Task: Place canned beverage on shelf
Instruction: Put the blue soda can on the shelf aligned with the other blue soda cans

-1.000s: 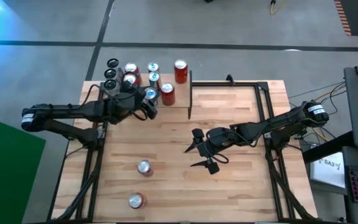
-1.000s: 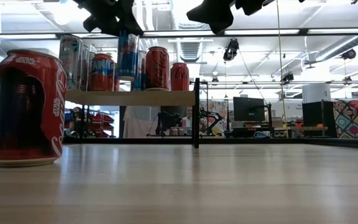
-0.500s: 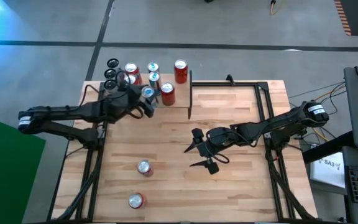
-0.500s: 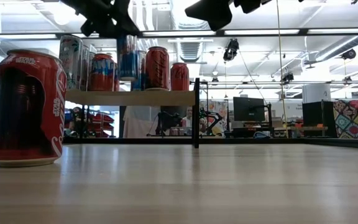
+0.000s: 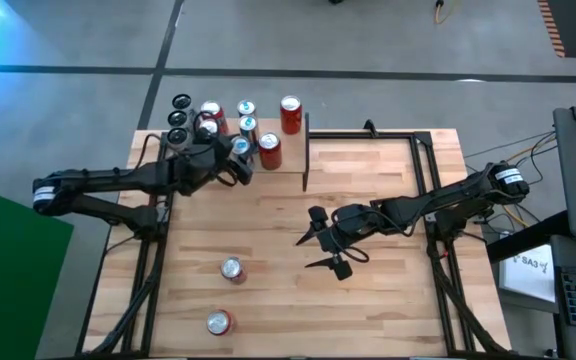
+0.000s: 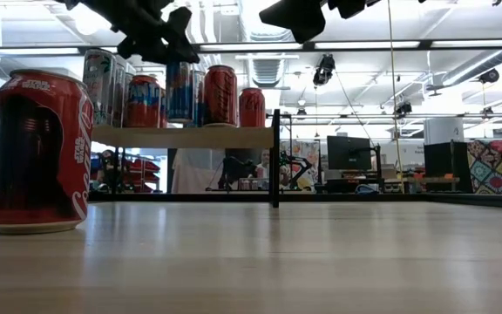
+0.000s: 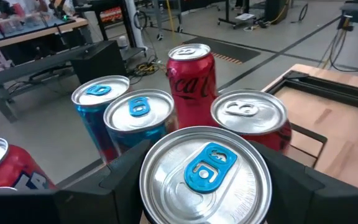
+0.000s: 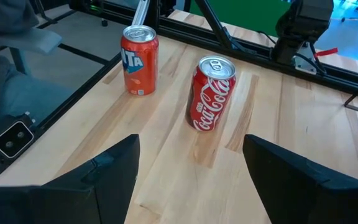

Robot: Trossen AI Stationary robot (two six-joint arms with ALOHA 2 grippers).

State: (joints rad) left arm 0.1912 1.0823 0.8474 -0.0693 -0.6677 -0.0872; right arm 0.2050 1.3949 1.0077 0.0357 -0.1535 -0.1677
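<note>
**Blue-tabbed can held over the shelf's crowd of cans**

The left jaws [image 7: 204, 186] are clamped on a silver-topped can [image 7: 205, 173] with a blue pull tab, one dark finger on each side of it. Its label is hidden in the wrist view; from desk level only a blue-and-silver side [image 6: 178, 92] shows, with no writing that can be read. Whether its base touches the shelf [image 6: 181, 137] cannot be told. Just beyond the jaws stand more cans: a red one [image 7: 191, 74] with Coca-Cola script, two blue-tabbed ones [image 7: 138, 118], and a plain silver-tabbed one [image 7: 249, 121]. To one side of the jaws a red can is cut off by the frame edge, showing only the first few white letters.

The left arm [image 5: 108, 182] reaches out long and low from the desk's left edge to the shelf's corner.

The right jaws [image 5: 326, 246] stand open and empty over the middle of the desk [image 5: 388, 290], the arm bent in from the right. Ahead of them sit a Coca-Cola can [image 8: 211, 93] and an orange Fanta can [image 8: 138, 60]. At desk level a Coca-Cola can bearing "Star Wars" [image 6: 37, 150] stands nearest the camera.
</note>
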